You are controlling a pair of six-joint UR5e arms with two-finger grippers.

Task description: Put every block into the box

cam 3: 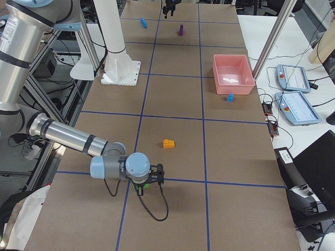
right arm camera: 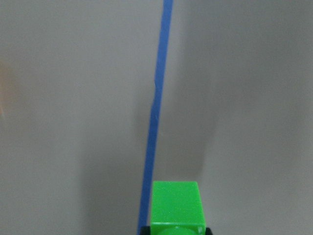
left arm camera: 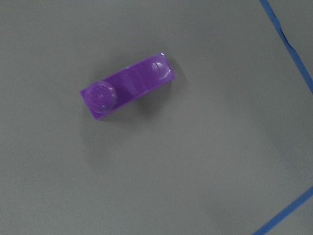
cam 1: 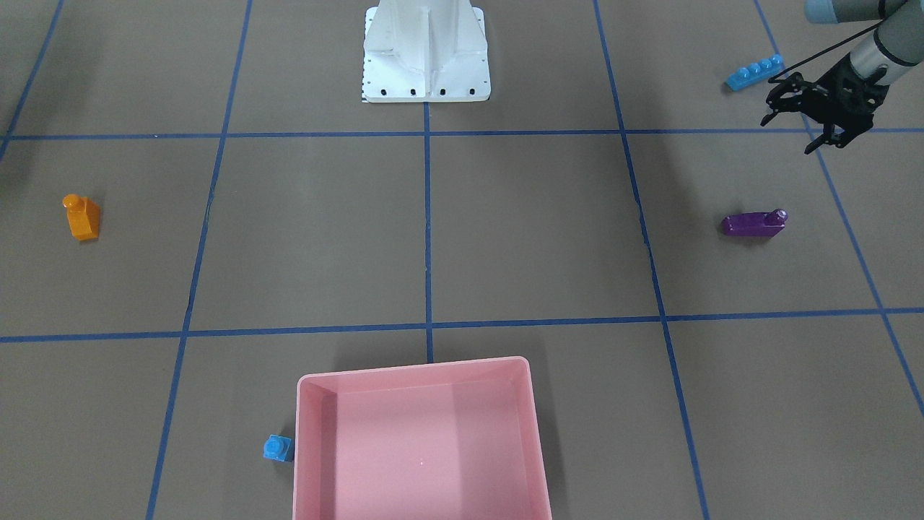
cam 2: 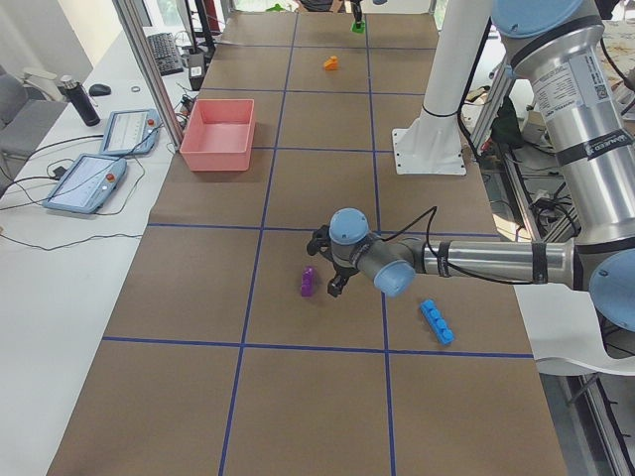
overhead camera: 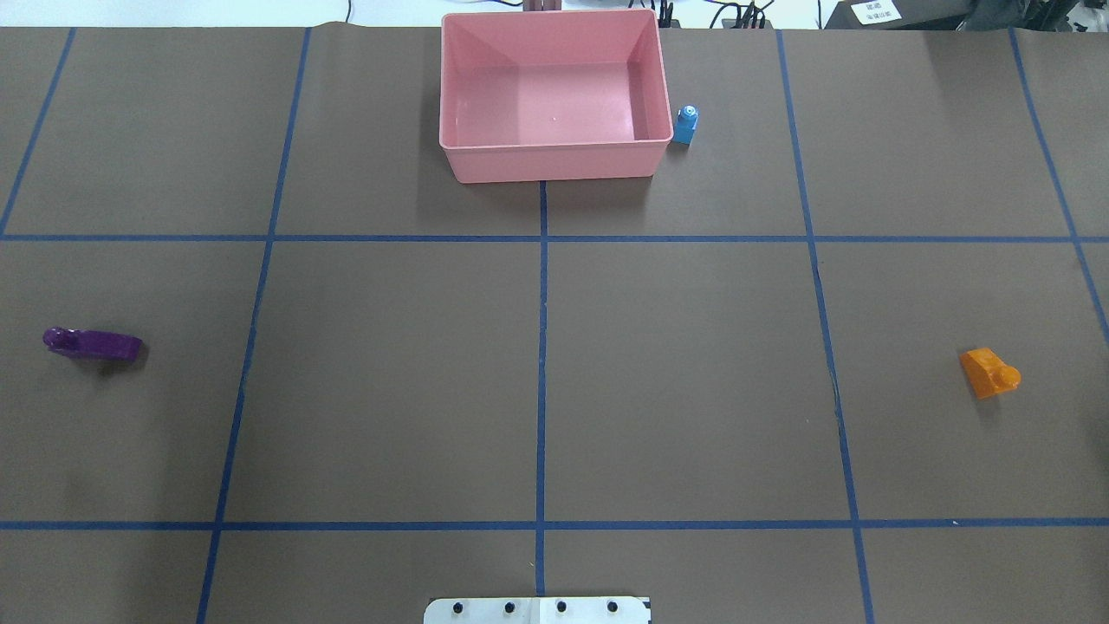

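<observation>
My left gripper (cam 1: 790, 130) is open and empty, hovering between the long blue block (cam 1: 754, 72) and the purple sloped block (cam 1: 753, 224). The purple block sits upright below it in the left wrist view (left arm camera: 128, 85). My right gripper (cam 3: 149, 180) is shut on the green block (right arm camera: 176, 203), low over the table near a blue tape line. The orange sloped block (overhead camera: 989, 373) lies on the robot's right side of the table. The tiny blue block (overhead camera: 686, 124) stands against the outside of the pink box (overhead camera: 554, 160). The box holds no blocks.
The white robot base (cam 1: 426, 72) stands at the table's near-robot edge in the middle. Blue tape lines divide the brown table into squares. Tablets and cables lie on a side bench (cam 2: 89, 178) beyond the box.
</observation>
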